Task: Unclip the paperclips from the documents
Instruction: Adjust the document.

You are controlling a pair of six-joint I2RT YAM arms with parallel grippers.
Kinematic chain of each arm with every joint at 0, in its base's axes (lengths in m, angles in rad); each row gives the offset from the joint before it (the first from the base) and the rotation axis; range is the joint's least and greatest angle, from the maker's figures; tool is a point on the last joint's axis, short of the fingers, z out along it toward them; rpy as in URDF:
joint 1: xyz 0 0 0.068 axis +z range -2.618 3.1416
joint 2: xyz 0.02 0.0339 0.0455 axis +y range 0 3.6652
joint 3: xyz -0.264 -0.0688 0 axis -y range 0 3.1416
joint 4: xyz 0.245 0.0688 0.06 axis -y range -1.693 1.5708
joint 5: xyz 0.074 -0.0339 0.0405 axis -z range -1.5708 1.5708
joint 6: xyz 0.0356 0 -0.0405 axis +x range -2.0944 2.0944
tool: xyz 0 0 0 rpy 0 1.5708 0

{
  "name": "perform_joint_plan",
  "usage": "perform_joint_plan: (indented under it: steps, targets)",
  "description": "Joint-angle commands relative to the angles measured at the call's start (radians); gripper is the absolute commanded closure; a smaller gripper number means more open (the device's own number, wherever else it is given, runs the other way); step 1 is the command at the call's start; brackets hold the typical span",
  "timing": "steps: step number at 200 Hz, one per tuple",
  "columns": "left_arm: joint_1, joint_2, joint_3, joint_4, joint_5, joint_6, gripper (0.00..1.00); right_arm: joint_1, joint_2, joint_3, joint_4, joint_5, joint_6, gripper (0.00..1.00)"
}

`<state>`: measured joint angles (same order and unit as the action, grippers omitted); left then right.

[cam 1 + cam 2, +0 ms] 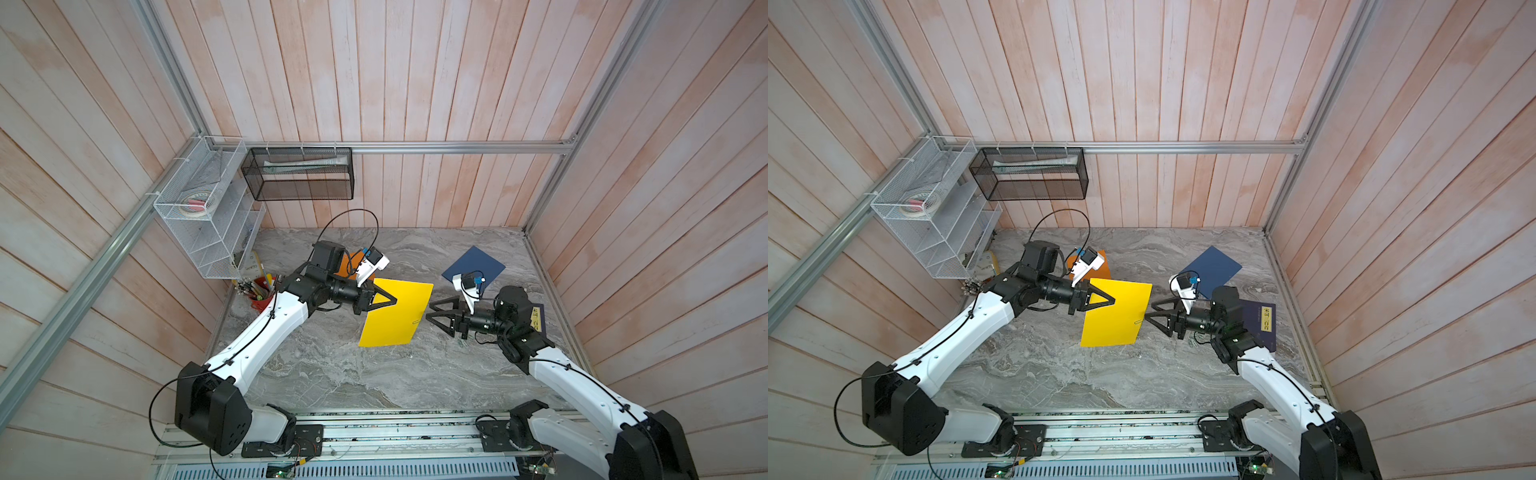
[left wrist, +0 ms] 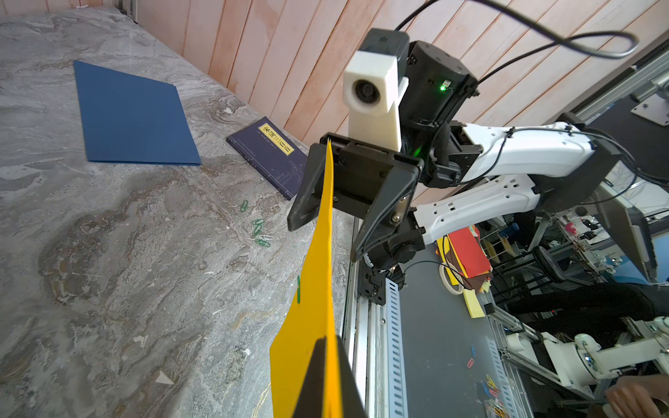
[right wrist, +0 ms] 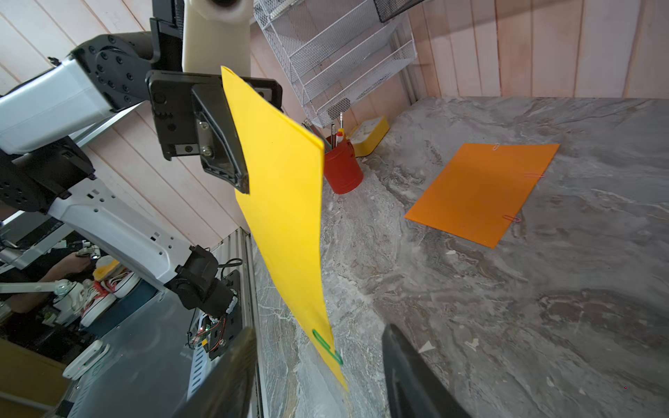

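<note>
On table: orange sheet flat, pink clips on its edge; left gripper clamped on yellow sheet, held up on edge; green clip on its right edge; right gripper jaws apart, just beside that edge; blue sheet flat.

The yellow sheet is up off the worktop, tilted, pinched by the left gripper. A green clip sits on its other edge. The orange sheet lies flat at the back left, pink clips on its edge. The blue sheet lies flat at the back right. Loose clips lie near the right edge.
</note>
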<state>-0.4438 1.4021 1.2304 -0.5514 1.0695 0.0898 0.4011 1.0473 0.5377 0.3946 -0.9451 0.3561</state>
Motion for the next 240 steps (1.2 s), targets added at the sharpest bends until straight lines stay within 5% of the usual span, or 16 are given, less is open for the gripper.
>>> perform_joint_plan:
  steps: [1,71,179,215,240]
  targets:
    - [-0.014,0.019,0.041,0.023,0.038,-0.004,1.00,0.031,0.033,0.018,0.108,-0.049,0.021,0.42]
    - [-0.034,0.045,0.063,0.014,0.052,0.000,1.00,0.047,0.092,0.020,0.259,-0.100,0.098,0.46]
    - [-0.039,0.057,0.067,-0.002,0.054,0.015,1.00,0.049,0.125,0.026,0.327,-0.163,0.153,0.95]
    - [-0.039,0.048,0.066,-0.002,0.044,0.012,1.00,0.045,0.135,0.037,0.312,-0.169,0.160,1.00]
    - [-0.039,0.043,0.063,0.000,0.043,-0.003,0.75,0.022,0.131,0.030,0.343,-0.164,0.194,1.00]
